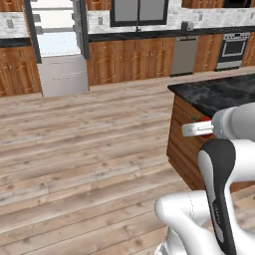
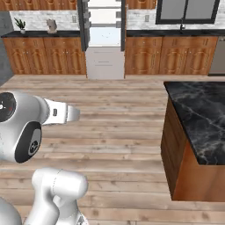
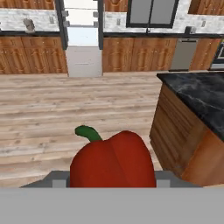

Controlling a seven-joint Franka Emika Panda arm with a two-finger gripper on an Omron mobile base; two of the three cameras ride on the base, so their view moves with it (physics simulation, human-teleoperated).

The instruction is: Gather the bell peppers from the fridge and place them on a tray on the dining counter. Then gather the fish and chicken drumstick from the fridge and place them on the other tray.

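Along the far wall we see wooden base cabinets (image 2: 44, 59) under a dark countertop (image 2: 39, 34), with a tiled backsplash above. Near the left end of that countertop stand a small potted plant (image 2: 19, 23) and, a little to its right, a grey jar-like object (image 2: 52, 26) whose kind we cannot tell. Farther right along the wall we find a steel dishwasher (image 1: 184, 55) and, beside it, an oven (image 1: 232, 49). A dark-framed window (image 3: 151, 12) sits above the counter. Pale wood planks (image 2: 118, 118) cover the floor.

Glossy smooth red pepper (image 3: 113, 159); polished black marble counter (image 2: 200, 114); matt wood-plank floor (image 1: 74, 144).
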